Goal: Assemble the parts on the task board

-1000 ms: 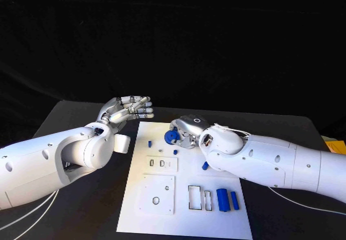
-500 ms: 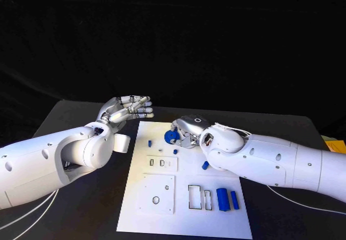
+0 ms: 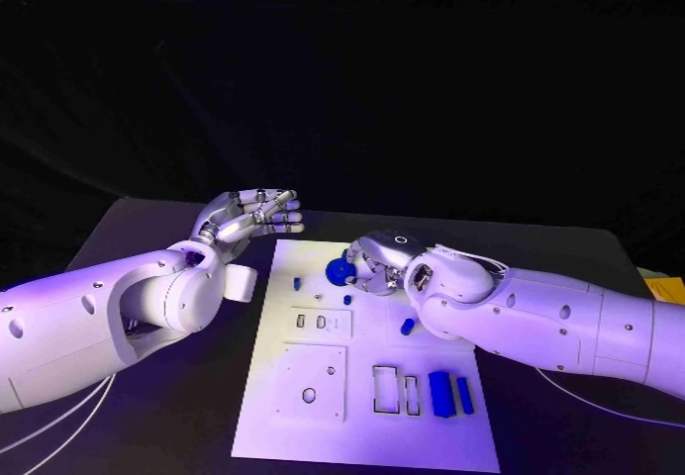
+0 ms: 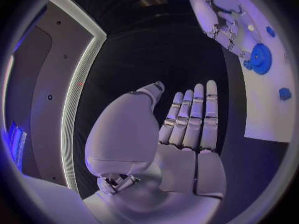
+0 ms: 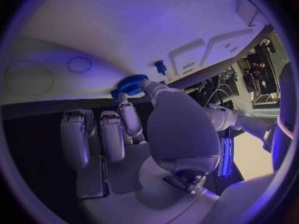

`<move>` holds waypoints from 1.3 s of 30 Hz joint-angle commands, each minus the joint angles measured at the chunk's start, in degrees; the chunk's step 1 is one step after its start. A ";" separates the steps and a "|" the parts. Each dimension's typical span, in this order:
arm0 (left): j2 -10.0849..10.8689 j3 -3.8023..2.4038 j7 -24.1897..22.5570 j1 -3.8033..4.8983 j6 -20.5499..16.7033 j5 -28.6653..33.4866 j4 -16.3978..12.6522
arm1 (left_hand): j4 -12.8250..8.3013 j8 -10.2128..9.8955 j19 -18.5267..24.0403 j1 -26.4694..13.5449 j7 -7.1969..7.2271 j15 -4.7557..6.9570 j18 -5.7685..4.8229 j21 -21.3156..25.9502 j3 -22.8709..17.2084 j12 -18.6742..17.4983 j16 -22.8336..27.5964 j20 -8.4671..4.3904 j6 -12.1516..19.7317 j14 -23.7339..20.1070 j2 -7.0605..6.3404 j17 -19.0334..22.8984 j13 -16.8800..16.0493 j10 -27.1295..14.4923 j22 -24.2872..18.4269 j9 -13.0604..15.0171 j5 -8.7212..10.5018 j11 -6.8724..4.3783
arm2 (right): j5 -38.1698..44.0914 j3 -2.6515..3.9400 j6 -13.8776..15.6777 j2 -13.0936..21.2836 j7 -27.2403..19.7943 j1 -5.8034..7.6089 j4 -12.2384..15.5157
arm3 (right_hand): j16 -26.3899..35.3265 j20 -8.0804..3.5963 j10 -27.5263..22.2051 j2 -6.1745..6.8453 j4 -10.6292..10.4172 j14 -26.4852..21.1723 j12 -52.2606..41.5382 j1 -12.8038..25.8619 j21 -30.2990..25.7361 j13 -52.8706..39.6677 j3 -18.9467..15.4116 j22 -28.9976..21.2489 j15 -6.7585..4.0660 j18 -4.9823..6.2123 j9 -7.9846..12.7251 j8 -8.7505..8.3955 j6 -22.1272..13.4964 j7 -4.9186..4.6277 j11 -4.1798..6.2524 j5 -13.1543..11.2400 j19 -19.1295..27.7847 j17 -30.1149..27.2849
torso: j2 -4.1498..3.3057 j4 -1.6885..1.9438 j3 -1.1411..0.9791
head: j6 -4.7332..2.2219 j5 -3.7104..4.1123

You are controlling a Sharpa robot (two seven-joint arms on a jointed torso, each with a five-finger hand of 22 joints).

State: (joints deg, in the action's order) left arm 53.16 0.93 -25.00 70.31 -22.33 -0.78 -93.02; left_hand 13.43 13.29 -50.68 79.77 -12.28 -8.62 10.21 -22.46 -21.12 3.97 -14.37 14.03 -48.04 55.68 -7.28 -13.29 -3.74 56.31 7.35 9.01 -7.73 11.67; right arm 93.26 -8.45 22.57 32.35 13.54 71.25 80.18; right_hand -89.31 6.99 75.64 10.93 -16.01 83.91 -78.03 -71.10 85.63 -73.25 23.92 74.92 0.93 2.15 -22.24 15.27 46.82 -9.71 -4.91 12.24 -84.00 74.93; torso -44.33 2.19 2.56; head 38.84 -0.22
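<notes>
Task board (image 3: 429, 440): white plate, long axis running from the table's near edge toward its far edge.

Two blue bars (image 3: 451, 393): near right part of the board, side by side, long axes along the board's length; unchanged from a second ago.

Small blue piece (image 3: 406, 326): mid board, toward the right edge, just beside the right forearm; unchanged.

Blue pegs (image 3: 297, 284): upright toward the far left edge; unchanged.

Blue gear (image 3: 342, 270): far part of the board, let go by the right hand (image 3: 374, 259), fingertips still by its rim, gear lying flat on the board; hand sits slightly farther right than before, gear unmoved.

Left hand (image 3: 251, 216): released, fingers straight and together, above the table (image 3: 157, 223) off the board's far left corner; unmoved.
</notes>
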 commanded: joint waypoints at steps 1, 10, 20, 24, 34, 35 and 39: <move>0.01 -0.05 -0.31 0.07 1.00 0.11 -0.16 | 0.01 -0.26 0.25 -0.32 -2.86 -0.07 0.19 0.20 -0.43 -0.30 0.38 0.17 0.50 -0.34 0.22 -0.06 0.03 -0.35 -0.07 -0.10 0.17 0.06 | -0.14 -0.01 3.76 1.29 -0.90 -0.08 1.44 | -0.13 0.11 0.60 -0.24 0.10 5.69 -0.25 0.23 0.47 -0.14 0.53 10.95 -0.02 -0.80 0.07 0.08 0.58 0.06 -0.04 0.46 -2.46 13.42 | -0.01 -0.03 -0.02 | -0.10 -0.05; 0.15 -0.03 -0.36 0.05 1.24 0.11 0.04 | -0.07 -0.34 0.29 -0.40 -2.86 -0.08 0.19 0.22 -0.54 -0.26 0.54 0.19 0.51 -0.35 0.24 -0.16 0.02 -0.43 -0.14 -0.12 0.21 0.07 | -14.81 0.64 4.50 12.22 -8.34 1.76 8.08 | 0.24 0.11 -0.05 0.92 1.86 5.42 0.32 -1.67 -1.13 0.48 1.62 9.43 0.09 -0.30 0.45 -1.03 0.09 -0.24 -0.24 -0.36 -1.08 12.39 | 0.24 -0.20 -0.05 | -0.64 0.38; -0.16 -0.01 -0.51 0.03 1.81 0.11 0.26 | -0.07 -0.34 0.29 -0.40 -2.86 -0.08 0.19 0.22 -0.54 -0.26 0.54 0.19 0.51 -0.35 0.24 -0.16 0.02 -0.43 -0.14 -0.12 0.21 0.07 | -25.77 0.65 -3.43 22.99 -18.37 3.05 8.64 | 0.16 -0.39 -1.10 2.63 5.69 5.49 0.97 -5.59 -2.21 1.16 1.41 8.61 -0.69 0.00 0.49 -1.72 0.10 1.08 0.84 -0.20 -0.26 12.71 | 0.68 -0.93 -0.57 | -0.93 1.64; -0.43 0.00 -0.59 0.01 2.04 0.11 0.45 | -0.10 -0.34 0.30 -0.41 -2.83 -0.09 0.19 0.23 -0.56 -0.24 0.58 0.20 0.49 -0.36 0.20 -0.18 0.01 -0.42 -0.16 -0.12 0.21 0.06 | -26.39 0.49 -4.76 25.20 -19.42 2.95 7.31 | 0.06 -0.66 -0.89 2.78 6.35 5.56 0.86 -6.36 -1.91 0.95 1.31 8.96 -0.83 -0.12 0.51 -1.95 0.00 0.84 0.78 -0.36 -0.57 13.00 | 0.78 -1.07 -0.83 | -0.98 1.53; -0.81 0.01 -0.63 -0.05 2.22 0.11 1.15 | -0.10 -0.34 0.30 -0.41 -2.83 -0.09 0.19 0.23 -0.56 -0.24 0.58 0.20 0.49 -0.36 0.20 -0.18 0.01 -0.42 -0.16 -0.12 0.21 0.06 | -25.83 0.23 -5.72 26.19 -20.11 1.38 4.44 | 0.01 -0.54 -0.84 2.70 6.85 5.59 0.88 -7.06 -1.77 0.95 1.36 9.13 -0.53 -0.19 0.56 -2.21 -0.20 0.40 0.39 -0.42 -0.72 13.12 | 0.89 -1.17 -1.13 | -0.64 1.38; -0.84 0.01 -0.64 -0.06 2.23 0.11 1.20 | -0.10 -0.34 0.30 -0.41 -2.83 -0.09 0.19 0.23 -0.56 -0.24 0.58 0.20 0.49 -0.36 0.20 -0.18 0.01 -0.42 -0.16 -0.12 0.21 0.06 | -25.83 0.22 -5.68 26.03 -20.13 1.21 4.11 | 0.01 -0.53 -0.87 2.65 6.86 5.60 0.91 -7.08 -1.79 0.97 1.37 9.12 -0.52 -0.19 0.56 -2.21 -0.19 0.38 0.37 -0.42 -0.71 13.13 | 0.87 -1.19 -1.17 | -0.63 1.37; -0.92 0.01 -0.63 -0.06 2.26 0.11 1.29 | -0.10 -0.34 0.30 -0.41 -2.83 -0.09 0.19 0.23 -0.56 -0.24 0.58 0.20 0.49 -0.36 0.20 -0.18 0.01 -0.42 -0.16 -0.12 0.21 0.06 | -25.83 0.20 -5.53 25.28 -20.05 0.66 3.03 | 0.00 -0.46 -0.80 2.37 6.88 5.60 0.87 -7.20 -1.81 0.91 1.49 9.12 -0.41 -0.18 0.54 -2.21 -0.09 0.24 0.26 -0.33 -0.70 13.16 | 0.81 -1.16 -1.08 | -0.61 1.11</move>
State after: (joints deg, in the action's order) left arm 52.40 0.98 -25.06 70.23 -21.30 -0.78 -91.70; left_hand 13.27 13.30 -50.68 79.77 -12.28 -8.62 10.21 -22.46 -21.29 3.97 -14.04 14.03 -48.04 55.68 -7.28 -13.39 -3.74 56.31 7.27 8.97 -7.73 11.67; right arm 67.59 -8.24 18.40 57.89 -5.36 72.08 83.50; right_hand -89.09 6.55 74.82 13.51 -9.38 83.93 -77.41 -77.77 83.65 -72.28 25.30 74.95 0.49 2.16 -21.74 13.27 46.72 -8.94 -4.29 12.09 -84.00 74.91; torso -43.46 1.01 1.42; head 38.20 1.06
